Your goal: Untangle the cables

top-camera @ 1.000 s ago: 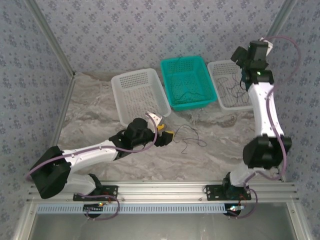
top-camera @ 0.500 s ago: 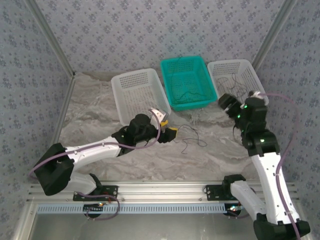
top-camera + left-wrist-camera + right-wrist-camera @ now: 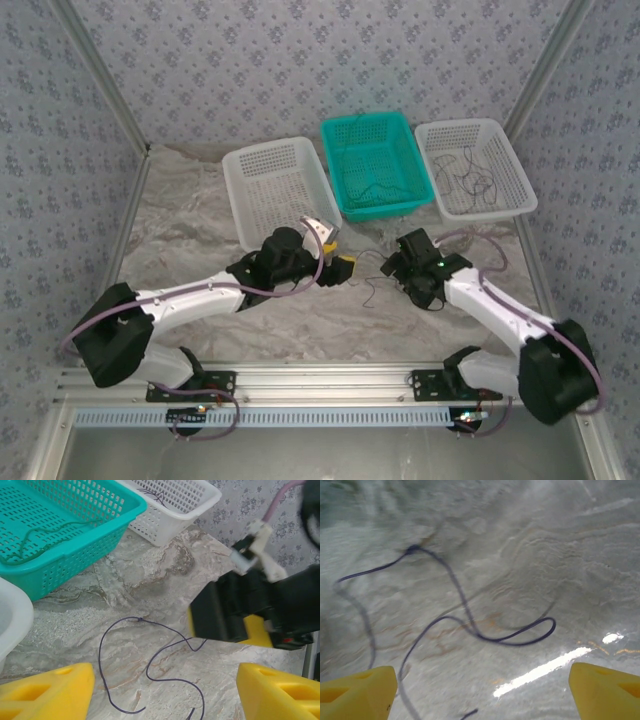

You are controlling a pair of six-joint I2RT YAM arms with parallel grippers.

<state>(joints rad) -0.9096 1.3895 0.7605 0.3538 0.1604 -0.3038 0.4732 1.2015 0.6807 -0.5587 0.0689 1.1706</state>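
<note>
Grey marbled table top (image 3: 190, 215), flowered wallpaper on the walls around it. On the bare marble, approx mid-table & toward the front, lies a thin dark purple cable (image 3: 368, 288). It runs in loose curves, and nothing grips it. It lies clear of the baskets.

From the left wrist cam the purple cable (image 3: 140, 619) has a small kink at its far end, and two strands run back toward the camera in loops. From the right wrist cam the same cable (image 3: 413, 548) crosses the marble and doubles back in one long bend.

The left gripper (image 3: 342, 268) is just beside the cable's left end. Its jaws stand wide, w/ the cable's curves on the table btw the two yellow fingers (image 3: 47, 692). The right gripper (image 3: 390, 266) faces it from the other side, jaws also wide — yellow fingertips (image 3: 355, 690) far apart, cable on the marble ahead of them. In the left wrist view its black body is close by the cable's right bend; can't tell if it touches.

Behind, a row of three perforated plastic baskets. The white basket on the left (image 3: 268, 150) comes first. The teal basket in the middle (image 3: 365, 122) holds a thin green cable (image 3: 375, 190). The white basket on the right (image 3: 470, 127) holds a few dark thin cables (image 3: 466, 178), overlapping.
</note>
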